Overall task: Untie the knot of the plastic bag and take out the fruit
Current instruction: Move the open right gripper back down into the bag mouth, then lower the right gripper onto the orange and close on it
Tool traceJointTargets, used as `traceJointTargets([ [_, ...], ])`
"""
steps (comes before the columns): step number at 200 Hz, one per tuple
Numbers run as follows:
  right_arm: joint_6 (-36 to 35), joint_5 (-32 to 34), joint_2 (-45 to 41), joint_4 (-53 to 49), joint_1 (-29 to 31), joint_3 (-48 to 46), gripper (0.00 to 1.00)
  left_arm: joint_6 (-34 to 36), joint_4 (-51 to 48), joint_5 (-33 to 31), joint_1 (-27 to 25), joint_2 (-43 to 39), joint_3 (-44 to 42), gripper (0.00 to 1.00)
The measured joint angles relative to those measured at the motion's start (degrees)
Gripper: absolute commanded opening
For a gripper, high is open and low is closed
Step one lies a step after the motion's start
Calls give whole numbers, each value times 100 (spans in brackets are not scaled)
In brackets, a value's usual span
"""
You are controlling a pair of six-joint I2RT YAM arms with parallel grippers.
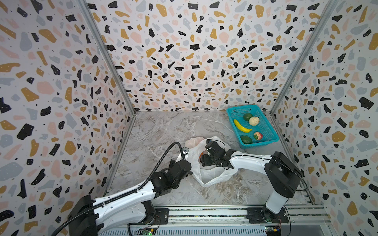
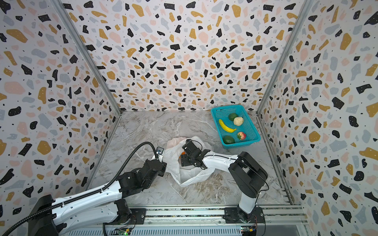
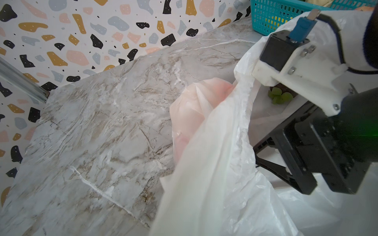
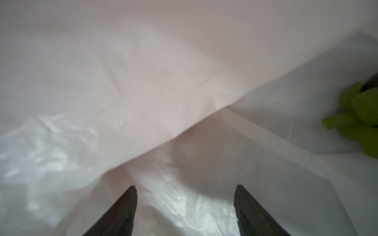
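The plastic bag (image 1: 212, 175) (image 2: 190, 175) lies mid-table with its mouth held open; no knot shows. My left gripper (image 1: 184, 158) is shut on the bag's left edge, its fingers hidden behind stretched plastic (image 3: 225, 183). My right gripper (image 4: 185, 188) reaches down inside the bag (image 4: 143, 81), open, with only crinkled plastic between its fingers (image 4: 122, 210). Fruit in the bag: an orange piece (image 1: 201, 153) (image 2: 183, 152) beside the right gripper (image 1: 202, 163), a green leafy tuft (image 3: 279, 97) (image 4: 360, 120), and a pink shape (image 3: 196, 106) showing through the plastic.
A teal basket (image 1: 241, 108) (image 2: 225, 107) at the back right holds a dark green oval (image 1: 246, 140), a red-pink fruit (image 1: 258, 135), a beige ball (image 1: 254, 121), a banana (image 1: 242, 126) and a green ball (image 1: 248, 116). Patterned walls close three sides.
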Motion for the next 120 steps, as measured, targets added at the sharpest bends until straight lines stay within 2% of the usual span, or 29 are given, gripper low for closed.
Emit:
traceJointTargets([
  [63,645,326,382,695,-4,234,86,-15,-59,70,0,-138,0,0],
  [120,785,595,907,815,55,710,91,42,-7,92,0,-138,39,0],
])
